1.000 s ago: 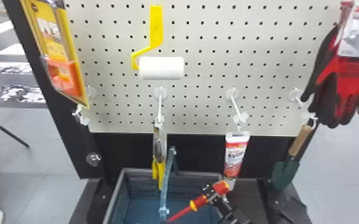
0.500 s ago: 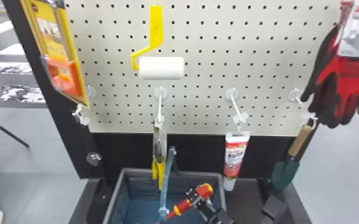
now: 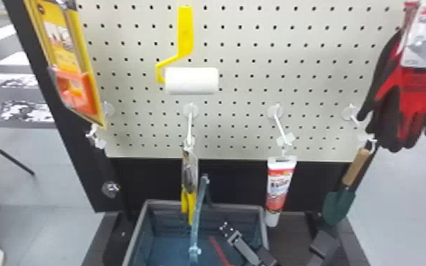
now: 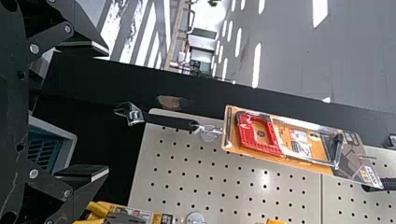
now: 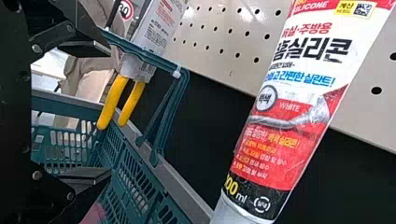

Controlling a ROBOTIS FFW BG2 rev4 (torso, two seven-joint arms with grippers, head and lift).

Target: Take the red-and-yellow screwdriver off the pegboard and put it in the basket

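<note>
Red screwdriver [image 3: 220, 252], partly cut off, shows within the basket [image 3: 237, 206].

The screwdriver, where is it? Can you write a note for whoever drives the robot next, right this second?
Right end effector: open, nothing between its fingers, at the basket.
Left end effector: open and empty, near the hanging adjustable wrench.
Screwdriver: its red shaft shows inside the basket; how the handle lies, I can't tell.
Done: it is off the pegboard and looks let go in the basket.
To do: probably just check it sits well, then ease the right end effector clear of the basket handle.
</note>
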